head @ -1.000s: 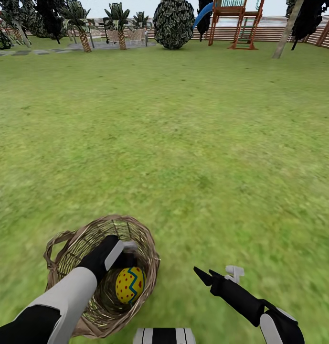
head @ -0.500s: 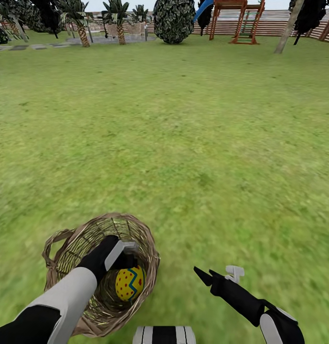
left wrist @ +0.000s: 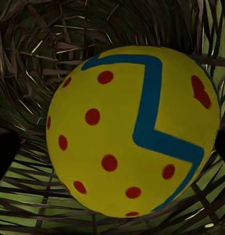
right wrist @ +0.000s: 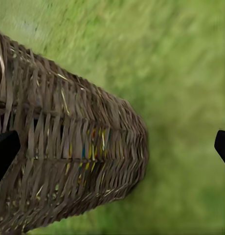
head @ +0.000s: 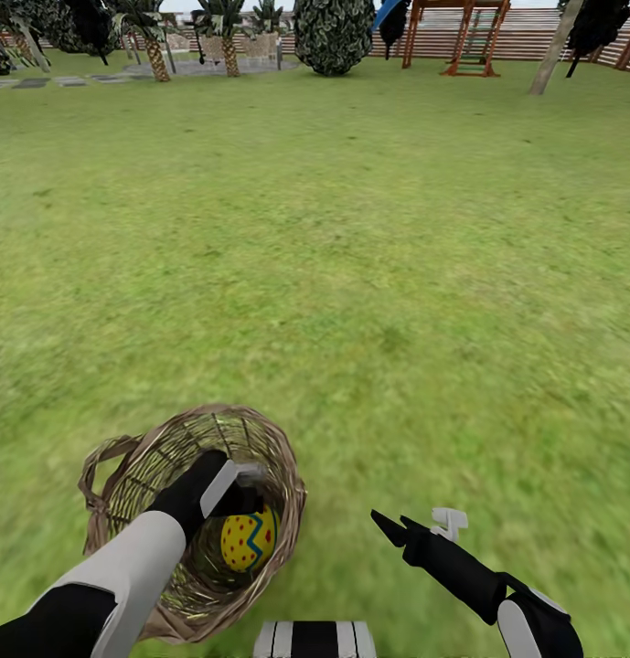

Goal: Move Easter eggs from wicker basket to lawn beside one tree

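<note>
Rough woven wicker basket [head: 278,484]; smooth, matt painted egg [left wrist: 132,132].

White forearm shells [head: 132,557], black wrists, black pointed fingers [head: 385,525], striped base.

Left gripper [head: 246,489] sitting inside wicker basket [head: 132,466], fingertips visible at either side of egg [head: 249,541]; jaw state unreadable. Egg underside sinking behind basket wall. Right gripper [right wrist: 112,147] fingertips running off frame edges.

Wooden playset [head: 456,37] at upper right, round speckled bush [head: 332,35] top centre, palms [head: 154,41] upper left
</note>
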Robot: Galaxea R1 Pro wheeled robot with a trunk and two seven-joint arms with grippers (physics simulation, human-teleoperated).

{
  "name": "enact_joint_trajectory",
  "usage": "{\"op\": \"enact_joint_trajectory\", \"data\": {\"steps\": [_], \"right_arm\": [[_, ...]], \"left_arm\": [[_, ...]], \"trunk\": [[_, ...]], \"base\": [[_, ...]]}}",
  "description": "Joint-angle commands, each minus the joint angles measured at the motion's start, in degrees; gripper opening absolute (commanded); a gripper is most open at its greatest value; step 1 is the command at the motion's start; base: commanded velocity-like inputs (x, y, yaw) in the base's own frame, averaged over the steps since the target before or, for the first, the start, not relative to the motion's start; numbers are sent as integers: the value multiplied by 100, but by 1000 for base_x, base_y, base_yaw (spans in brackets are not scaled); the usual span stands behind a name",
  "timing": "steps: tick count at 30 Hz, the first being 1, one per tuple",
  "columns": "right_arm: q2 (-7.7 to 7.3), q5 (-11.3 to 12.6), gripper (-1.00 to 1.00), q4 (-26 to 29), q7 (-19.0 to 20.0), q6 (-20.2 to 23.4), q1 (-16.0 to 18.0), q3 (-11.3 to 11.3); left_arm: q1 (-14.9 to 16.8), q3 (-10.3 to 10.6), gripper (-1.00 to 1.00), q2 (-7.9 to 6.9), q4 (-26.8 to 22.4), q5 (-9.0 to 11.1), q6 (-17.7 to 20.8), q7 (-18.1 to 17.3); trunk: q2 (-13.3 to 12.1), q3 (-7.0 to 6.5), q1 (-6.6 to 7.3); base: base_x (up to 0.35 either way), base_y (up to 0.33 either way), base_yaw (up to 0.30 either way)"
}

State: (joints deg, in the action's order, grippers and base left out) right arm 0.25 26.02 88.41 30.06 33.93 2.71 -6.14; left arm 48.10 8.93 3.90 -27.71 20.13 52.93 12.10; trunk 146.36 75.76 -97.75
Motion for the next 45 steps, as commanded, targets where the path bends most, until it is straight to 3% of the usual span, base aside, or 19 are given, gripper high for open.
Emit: {"op": "enact_joint_trajectory", "data": {"steps": [1,8,14,23,27,45], "right_arm": [[2,36,100,2,10,44,3,-10],[2,37,100,1,10,44,2,-10],[3,35,100,1,9,44,4,-10],[2,36,100,2,8,44,2,-10],[2,36,100,1,8,44,2,-10],[1,35,100,3,8,44,2,-10]], "left_arm": [[1,31,100,-4,-7,61,18,50],[0,30,100,-4,-7,61,23,48],[0,30,100,-4,-7,61,24,47],[-1,30,100,4,-7,61,24,50],[-2,30,100,5,-8,61,24,49],[-2,16,100,-3,-16,70,14,70]], "trunk": [[3,27,-1],[3,27,-1],[11,160,-17],[11,160,-17],[17,249,-27],[17,249,-27]], "base": [[0,0,0],[0,0,0],[0,0,0],[0,0,0],[0,0,0],[0,0,0]]}}
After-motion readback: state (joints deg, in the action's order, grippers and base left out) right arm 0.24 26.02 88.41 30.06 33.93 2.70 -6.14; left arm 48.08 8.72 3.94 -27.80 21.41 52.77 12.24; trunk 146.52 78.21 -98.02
